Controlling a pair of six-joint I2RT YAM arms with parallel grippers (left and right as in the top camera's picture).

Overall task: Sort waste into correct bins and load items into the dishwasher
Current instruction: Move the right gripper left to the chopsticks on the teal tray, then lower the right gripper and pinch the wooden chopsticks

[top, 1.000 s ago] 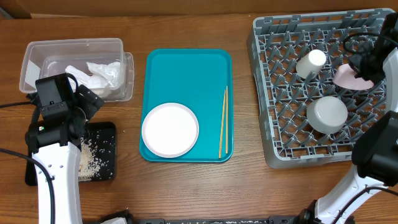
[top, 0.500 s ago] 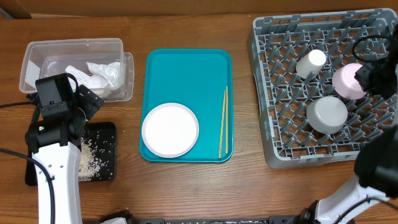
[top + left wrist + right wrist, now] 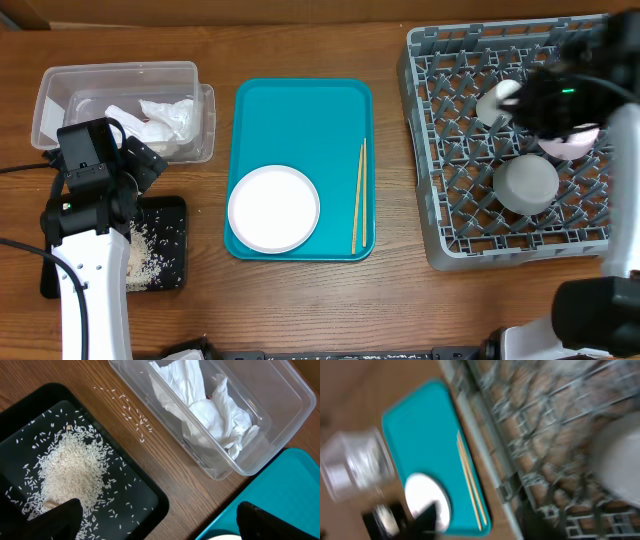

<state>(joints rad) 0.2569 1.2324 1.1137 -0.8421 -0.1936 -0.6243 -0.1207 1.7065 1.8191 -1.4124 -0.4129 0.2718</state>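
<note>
left arm [image 3: 88, 270]: rises from the near edge of the table [image 3: 300, 300] at the left, its white link running straight away from the base and its dark wrist bent over the far end of the black tray [image 3: 176, 206].
left gripper [image 3: 167, 522]: jaws spread wide, fingers [image 3: 62, 517] at the two lower corners of the wrist view, nothing between them; it hangs over the bare wood between black tray and clear tub [image 3: 60, 85].
rice [image 3: 70, 472]: heaped in the black tray, loose grains around the heap; a few more grains [image 3: 127, 410] lie on the wood just beside the tub.
plate [image 3: 273, 208]: flat in the near left corner of the teal tray [image 3: 300, 120].
chopsticks [image 3: 358, 197]: side by side along the teal tray's right edge, lengthwise.
dish rack [image 3: 470, 255]: at the right of the table, close beside the teal tray.
white bowl [image 3: 527, 184]: upside down among the pegs, in the rack's near half.
pink bowl [image 3: 572, 146]: in the rack, just beyond the white bowl and to its right, partly under the right gripper.
right arm [image 3: 622, 200]: comes up the right edge and folds leftward over the rack's far half, smeared by motion.
right gripper [image 3: 481, 520]: jaws look parted and empty, though the blur makes this uncertain.
cup [image 3: 495, 103]: lying in the rack's far half, left of the pink bowl, partly hidden by the right gripper.
napkins [image 3: 210, 410]: crumpled inside the clear tub at the far left.
</note>
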